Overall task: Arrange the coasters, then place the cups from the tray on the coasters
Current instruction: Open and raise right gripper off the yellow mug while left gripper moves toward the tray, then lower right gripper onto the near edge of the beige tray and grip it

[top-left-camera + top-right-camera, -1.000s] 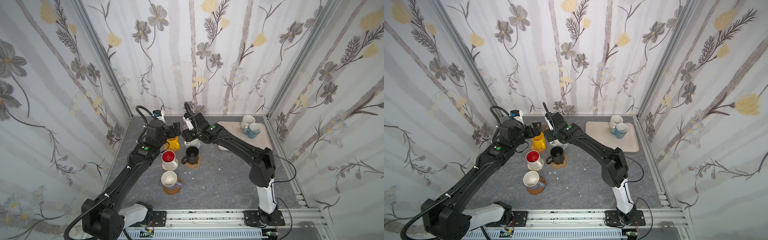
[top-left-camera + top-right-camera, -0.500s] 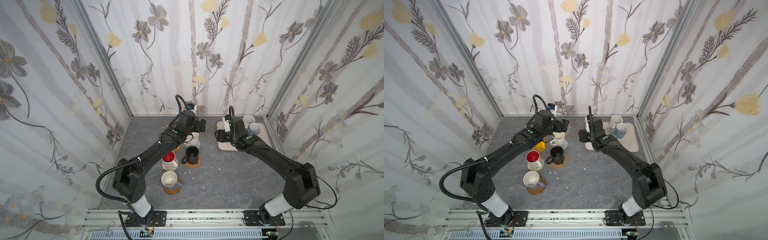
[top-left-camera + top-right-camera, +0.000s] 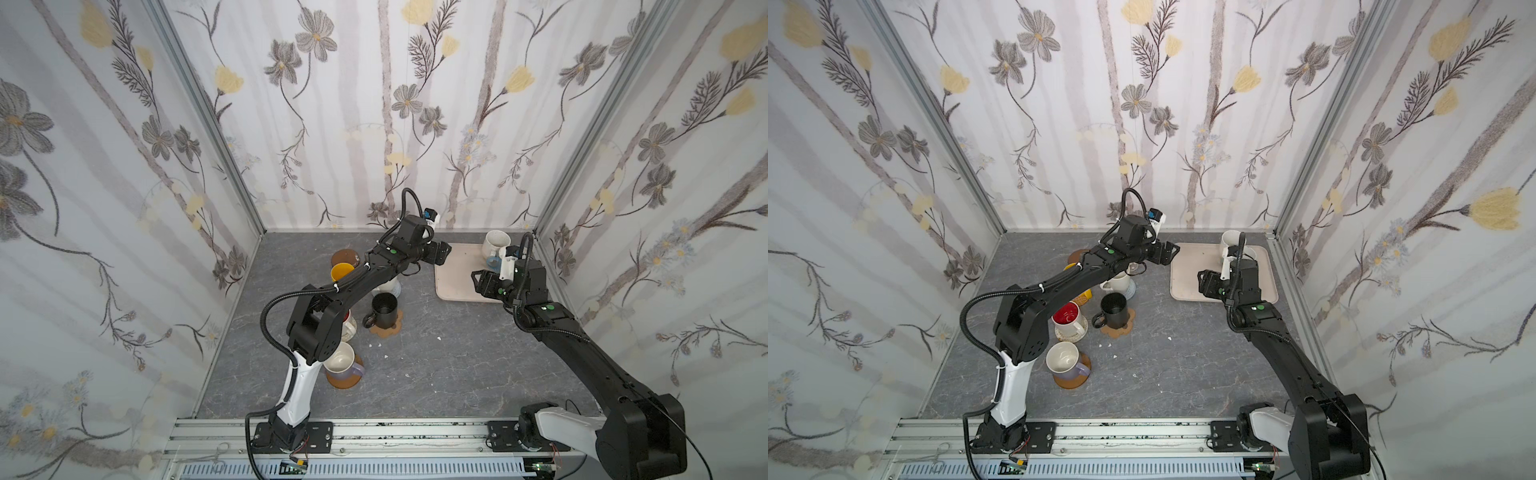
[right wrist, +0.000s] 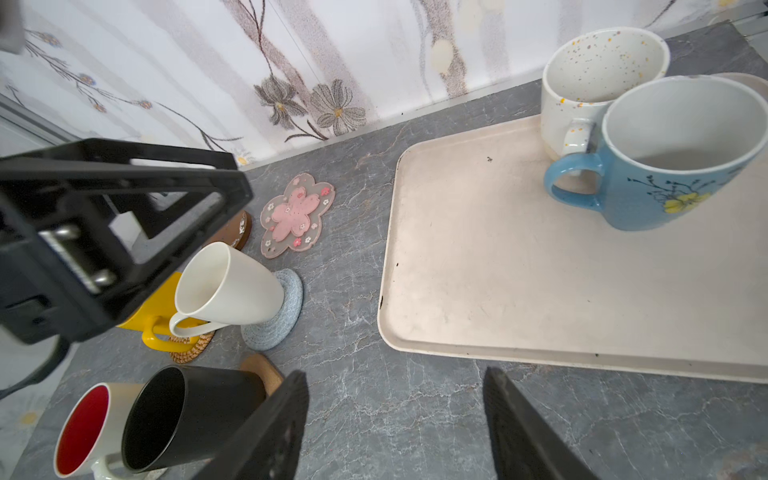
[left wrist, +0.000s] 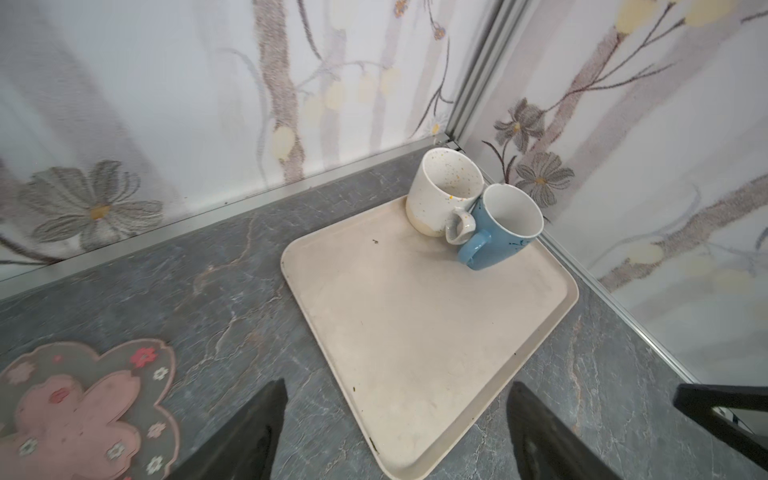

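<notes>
While left gripper (image 5: pixel 397 386) and right gripper (image 4: pixel 395 374) gape, seemingly empty, cups (image 5: pixel 440 195) occupy the tray (image 5: pixel 415 332).

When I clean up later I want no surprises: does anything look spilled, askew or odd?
Small white bits lie scattered on the grey stone-look table near the black ceramic mug on its tan paw-shaped coaster; crumbs or chips, too small to tell. On the beige rectangular tray, the speckled cream mug and light blue mug touch.

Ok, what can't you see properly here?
- Pink flower-shaped coaster: cut off by the left wrist view's edge; mostly under the left arm in both top views.
- Yellow ceramic mug: mostly under that arm, same views.
- Light blue ceramic mug: mostly behind the right arm, same views.
</notes>
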